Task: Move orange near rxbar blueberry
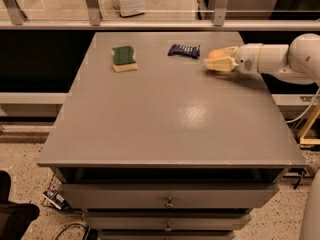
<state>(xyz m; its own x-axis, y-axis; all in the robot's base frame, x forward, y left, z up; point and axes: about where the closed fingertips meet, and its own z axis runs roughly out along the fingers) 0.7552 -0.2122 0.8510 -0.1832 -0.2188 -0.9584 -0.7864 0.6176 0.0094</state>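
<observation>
The orange (215, 54) is a small round fruit between the pale fingers of my gripper (217, 59), low over the table's far right. The gripper is shut on it; only the fruit's top shows. The rxbar blueberry (184, 50), a flat dark-blue crinkled wrapper, lies on the table just left of the gripper, a short gap away. My white arm (280, 61) reaches in from the right edge.
A yellow sponge block with a green top (124, 58) lies at the far left of the grey table (170, 119). A metal rail with posts (150, 24) runs behind the table's far edge. Drawers (170, 199) sit under the front edge.
</observation>
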